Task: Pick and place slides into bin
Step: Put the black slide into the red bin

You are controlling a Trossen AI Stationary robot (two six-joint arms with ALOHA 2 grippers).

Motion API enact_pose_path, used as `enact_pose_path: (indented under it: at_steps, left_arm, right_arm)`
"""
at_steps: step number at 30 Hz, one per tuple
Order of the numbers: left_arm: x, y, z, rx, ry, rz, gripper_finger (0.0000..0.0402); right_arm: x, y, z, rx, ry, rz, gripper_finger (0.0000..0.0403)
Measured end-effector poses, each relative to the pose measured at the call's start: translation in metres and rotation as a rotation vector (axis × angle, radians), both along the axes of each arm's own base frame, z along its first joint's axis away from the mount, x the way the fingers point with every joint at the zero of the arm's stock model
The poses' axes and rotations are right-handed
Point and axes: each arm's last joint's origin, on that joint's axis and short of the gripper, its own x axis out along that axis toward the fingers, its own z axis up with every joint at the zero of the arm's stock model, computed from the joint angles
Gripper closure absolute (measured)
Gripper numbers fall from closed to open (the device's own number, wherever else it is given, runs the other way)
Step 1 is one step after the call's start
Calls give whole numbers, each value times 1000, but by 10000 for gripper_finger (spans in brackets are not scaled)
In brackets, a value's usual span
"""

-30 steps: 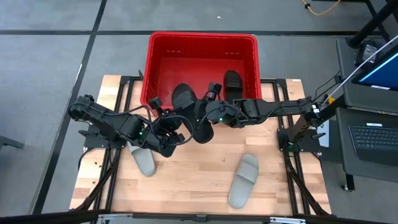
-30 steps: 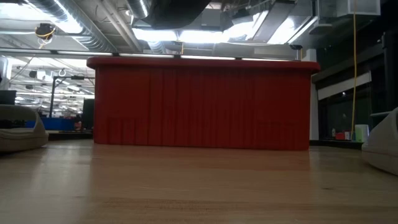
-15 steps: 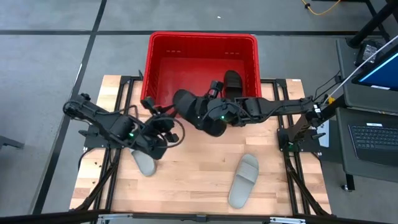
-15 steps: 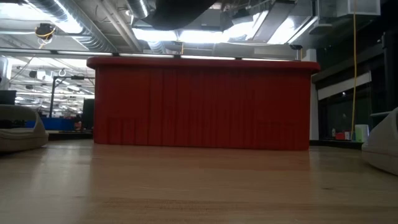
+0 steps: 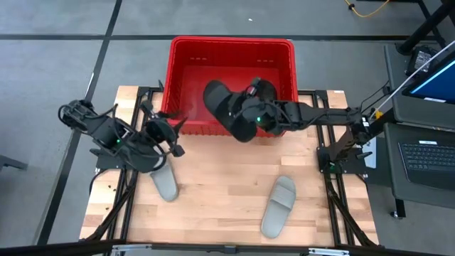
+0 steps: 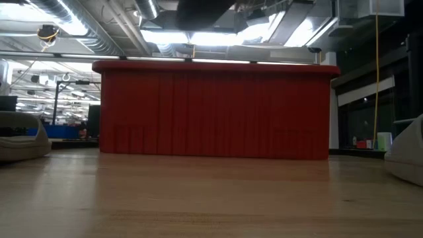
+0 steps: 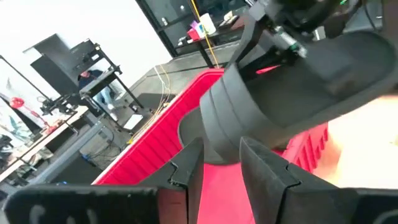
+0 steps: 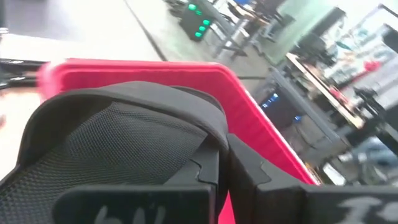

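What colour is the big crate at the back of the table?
Red. The crate shows best in the low view, its ribbed side facing the camera.

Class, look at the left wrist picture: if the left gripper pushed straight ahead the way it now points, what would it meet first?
Probably the black slide held by the right gripper, which lies straight beyond the left gripper and its open fingers. Depth is hard to judge; the red bin sits just beneath that line.
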Motion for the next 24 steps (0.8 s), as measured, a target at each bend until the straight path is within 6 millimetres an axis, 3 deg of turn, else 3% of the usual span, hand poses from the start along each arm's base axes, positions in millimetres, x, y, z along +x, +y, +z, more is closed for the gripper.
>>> enact_pose_path:
  at_steps: [13, 24]
  left_arm:
    - [-31, 19, 18, 2, -24, -19, 304]
    - [-56, 34, 29, 10, -42, -31, 304]
  right_arm:
    - [-10, -81, 1, 53, -98, -270, 386]
    - [-25, -135, -3, 101, -156, -417, 386]
